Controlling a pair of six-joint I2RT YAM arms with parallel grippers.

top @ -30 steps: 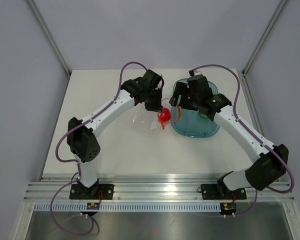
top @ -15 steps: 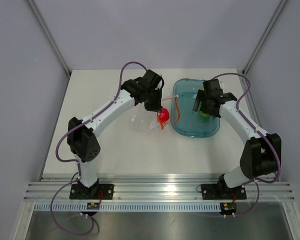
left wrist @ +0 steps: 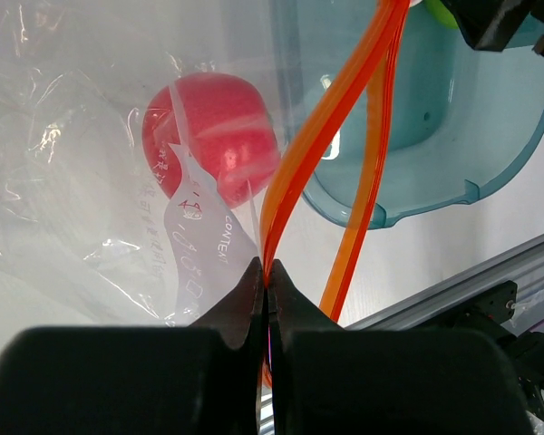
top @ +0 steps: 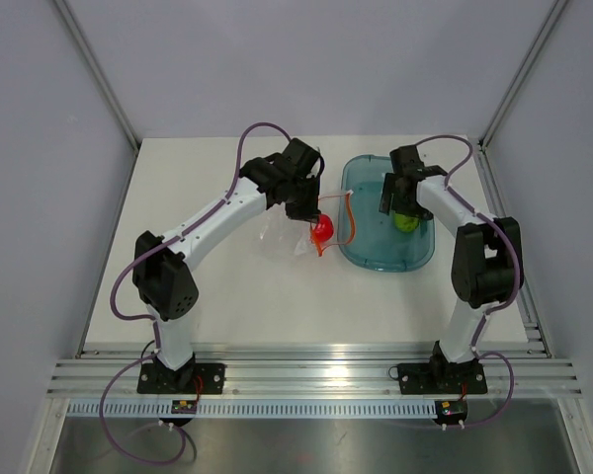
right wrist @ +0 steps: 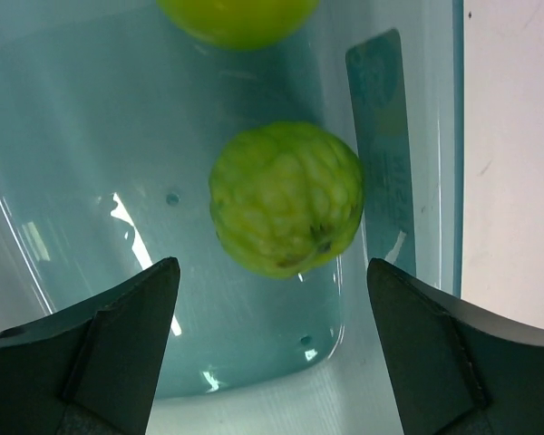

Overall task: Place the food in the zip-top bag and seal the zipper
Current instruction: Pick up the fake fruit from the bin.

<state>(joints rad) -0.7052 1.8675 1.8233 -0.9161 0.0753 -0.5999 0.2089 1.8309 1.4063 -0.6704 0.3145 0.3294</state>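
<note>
The red fruit [left wrist: 213,131] lies inside the zip-top bag [left wrist: 72,181], which rests on the white counter [top: 227,296] just left of the teal tray [top: 385,259]. A white printed label on the bag covers part of the fruit in my left wrist view. The bag's orange zipper [left wrist: 344,95] runs up from my left fingers [left wrist: 163,381], which are pressed together and pinch one strip of it. The other strip bows away, so the mouth gapes toward the tray.

From overhead the clear film is hard to make out against the counter; I mostly see creases and the orange line.

One green custard apple [right wrist: 286,198] sits on the tray floor close to the tray's wall. My right fingers [right wrist: 91,353] are spread wide, one on each side of it, with tray floor showing between each finger and the fruit. A second green fruit [right wrist: 238,18] is cut off by the top edge of the right wrist view. Overhead, the right arm covers part of the tray, and only one green fruit shows there.

The tray's near rim lies right by the bag's open mouth. Grey walls close in the counter's left, right and far sides, and a metal rail [top: 316,380] runs along the near edge. Bare counter shows left of the bag and between it and the rail.
</note>
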